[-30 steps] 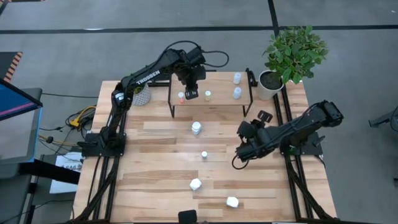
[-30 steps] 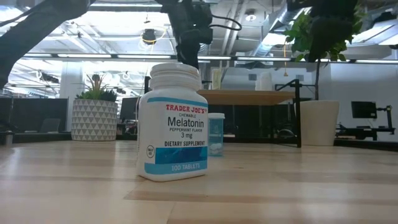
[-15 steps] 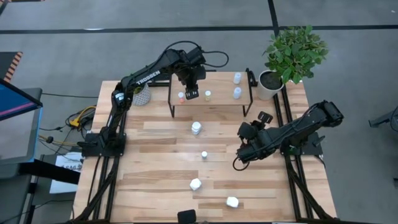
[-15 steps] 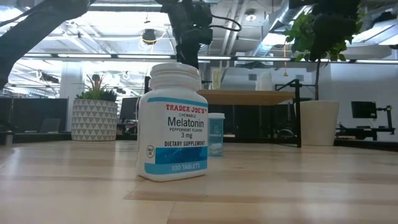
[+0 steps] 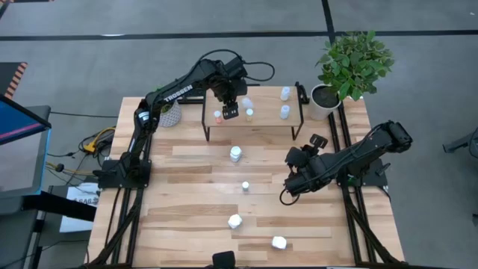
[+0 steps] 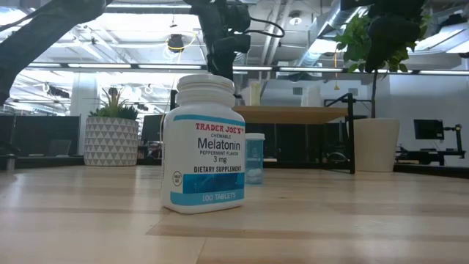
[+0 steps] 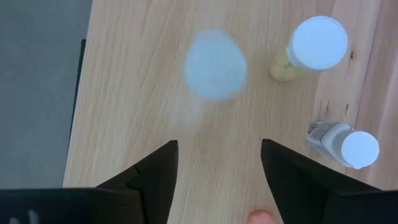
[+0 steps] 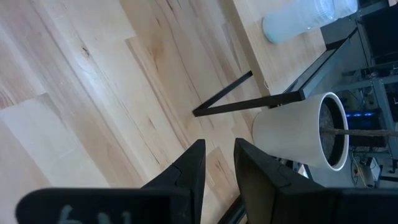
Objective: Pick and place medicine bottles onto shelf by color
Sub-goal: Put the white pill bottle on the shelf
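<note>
The light-wood shelf [image 5: 261,101] stands at the table's far edge. My left gripper [image 5: 231,113] hangs over its left part, open and empty [image 7: 217,155]. Past its fingertips a pale-blue bottle [image 7: 215,63] is moving over the shelf top, blurred. A yellow bottle with a white cap [image 7: 314,46] stands beside it, and an orange one [image 5: 217,116] stands at the shelf's left end. Two pale bottles [image 5: 284,102] stand at the right end. Three white bottles [image 5: 236,154] [image 5: 234,221] [image 5: 279,242] and a small one [image 5: 245,185] stand on the table. My right gripper [image 5: 287,196] is shut and empty over the table's right half.
A large white plant pot [image 5: 323,101] stands by the shelf's right end, and a patterned pot [image 5: 170,116] by its left end. In the low view the white Melatonin bottle [image 6: 204,143] fills the foreground, with a pale-blue bottle [image 6: 254,158] behind it.
My left gripper has opened wider over the shelf's left part. A pale-blue bottle now shows over the shelf top beside it.
</note>
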{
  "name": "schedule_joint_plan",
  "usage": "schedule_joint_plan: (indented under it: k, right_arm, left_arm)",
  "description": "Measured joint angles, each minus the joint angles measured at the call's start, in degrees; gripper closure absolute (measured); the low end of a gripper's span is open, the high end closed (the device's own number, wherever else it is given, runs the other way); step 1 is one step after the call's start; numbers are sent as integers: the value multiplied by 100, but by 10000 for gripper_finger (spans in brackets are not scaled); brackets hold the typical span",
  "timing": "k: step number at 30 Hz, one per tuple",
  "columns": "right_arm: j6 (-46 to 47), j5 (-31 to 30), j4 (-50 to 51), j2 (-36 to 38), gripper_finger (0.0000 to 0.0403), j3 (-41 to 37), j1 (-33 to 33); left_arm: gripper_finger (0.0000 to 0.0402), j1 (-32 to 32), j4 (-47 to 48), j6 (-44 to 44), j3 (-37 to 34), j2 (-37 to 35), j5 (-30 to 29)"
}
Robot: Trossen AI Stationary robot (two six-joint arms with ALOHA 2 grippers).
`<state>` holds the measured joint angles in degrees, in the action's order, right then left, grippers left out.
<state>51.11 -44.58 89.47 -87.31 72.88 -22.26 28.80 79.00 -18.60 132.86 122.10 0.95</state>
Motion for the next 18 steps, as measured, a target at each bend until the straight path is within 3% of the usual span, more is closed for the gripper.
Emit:
schedule_joint_plan:
  k: [18]
  right_arm:
    - [-2, 111, 0, 0, 296, 0, 0]
  left_arm:
    - [186, 0, -45, -178, 0, -2, -11]
